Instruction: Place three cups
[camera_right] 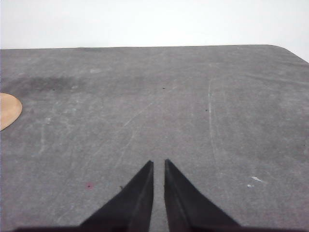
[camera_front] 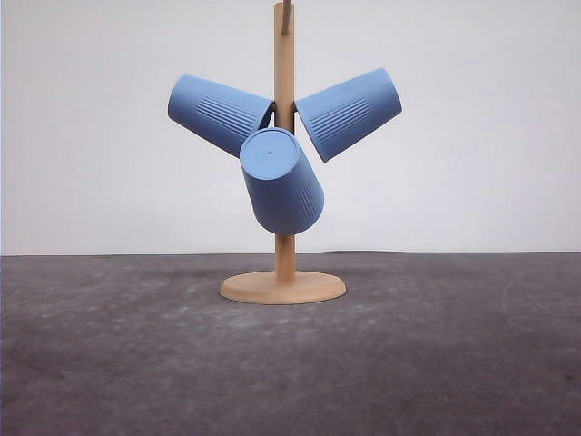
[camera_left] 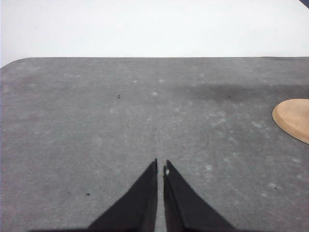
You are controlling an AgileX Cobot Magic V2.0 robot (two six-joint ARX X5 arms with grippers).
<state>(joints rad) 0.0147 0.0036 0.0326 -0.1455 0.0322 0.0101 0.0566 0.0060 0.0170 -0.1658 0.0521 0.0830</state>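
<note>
Three light-blue ribbed cups hang mouth-inward on the pegs of a wooden stand (camera_front: 284, 91) in the front view: one cup (camera_front: 220, 113) tilts up to the left, one cup (camera_front: 349, 113) up to the right, and one cup (camera_front: 280, 181) points its bottom toward the camera. The stand's round base (camera_front: 282, 287) rests on the dark table. My left gripper (camera_left: 161, 166) hovers over bare table, shut with nothing in it, the base (camera_left: 294, 118) off to its side. My right gripper (camera_right: 158, 164) is likewise shut and empty, the base's edge (camera_right: 8, 110) far to its side.
The dark grey tabletop (camera_front: 290, 363) stretches around the stand, with a plain white wall behind. A small peg (camera_front: 286, 16) sticks out at the stand's top. The table's far edge and rounded corners show in both wrist views.
</note>
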